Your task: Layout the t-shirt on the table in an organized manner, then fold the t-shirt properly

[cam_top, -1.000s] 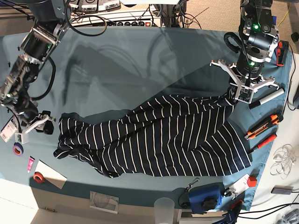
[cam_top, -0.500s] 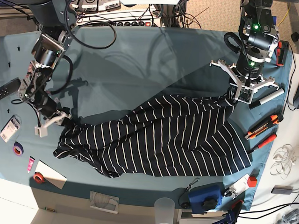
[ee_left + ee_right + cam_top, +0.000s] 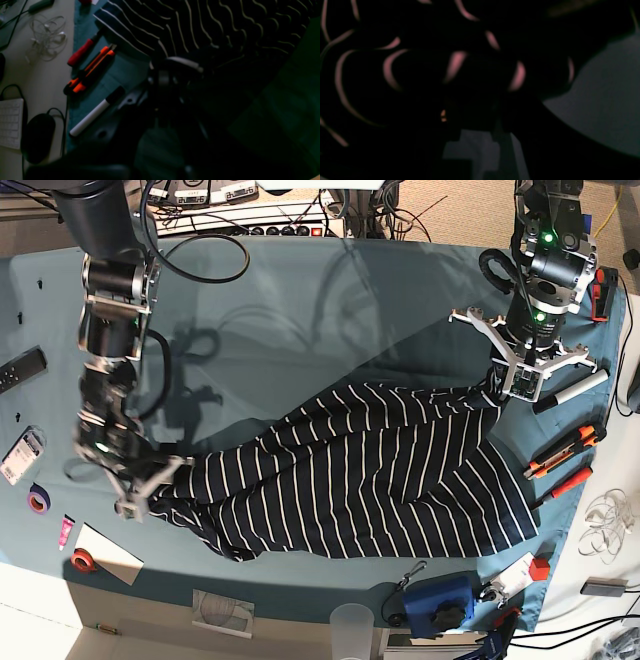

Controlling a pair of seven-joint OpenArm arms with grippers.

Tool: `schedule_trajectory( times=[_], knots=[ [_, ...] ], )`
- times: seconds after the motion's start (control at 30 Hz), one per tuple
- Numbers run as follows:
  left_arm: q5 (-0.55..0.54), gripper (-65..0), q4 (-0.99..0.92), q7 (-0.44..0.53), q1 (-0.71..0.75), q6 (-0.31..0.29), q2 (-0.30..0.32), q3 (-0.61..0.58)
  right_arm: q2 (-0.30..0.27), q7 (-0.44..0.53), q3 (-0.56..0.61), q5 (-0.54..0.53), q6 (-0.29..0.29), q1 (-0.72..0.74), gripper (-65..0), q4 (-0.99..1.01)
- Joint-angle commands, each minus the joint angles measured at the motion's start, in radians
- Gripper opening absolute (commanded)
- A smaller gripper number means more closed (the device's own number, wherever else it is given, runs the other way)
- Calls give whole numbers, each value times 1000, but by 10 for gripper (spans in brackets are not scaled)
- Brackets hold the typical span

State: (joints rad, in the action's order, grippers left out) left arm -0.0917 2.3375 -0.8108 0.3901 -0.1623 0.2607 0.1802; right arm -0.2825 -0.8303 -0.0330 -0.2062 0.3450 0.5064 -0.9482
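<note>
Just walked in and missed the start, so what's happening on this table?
A two-armed robot is working on a striped t-shirt that lies rumpled across the teal table. The left gripper is shut on the shirt's far corner, beside a marker and some orange-handled tools. The right gripper is open and sits at the bunched end of the shirt on the other side, not clearly holding it. The shirt is not yet spread flat, and no folding has begun.
</note>
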Motion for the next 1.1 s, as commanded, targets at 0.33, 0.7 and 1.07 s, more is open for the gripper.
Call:
schedule_trajectory(
  times=[0.33,0.7,1.07],
  knots=[
    [1,-650,19,26,-3,4,5,5,-12,21,181,242,-103,37,-650,-77],
    [1,-650,19,26,-3,4,5,5,-47,-38,13,10,-5,36,-650,-475],
    [1,-650,19,26,-3,4,5,5,-47,-216,-80,-53,53,23,-650,-475]
  ],
)
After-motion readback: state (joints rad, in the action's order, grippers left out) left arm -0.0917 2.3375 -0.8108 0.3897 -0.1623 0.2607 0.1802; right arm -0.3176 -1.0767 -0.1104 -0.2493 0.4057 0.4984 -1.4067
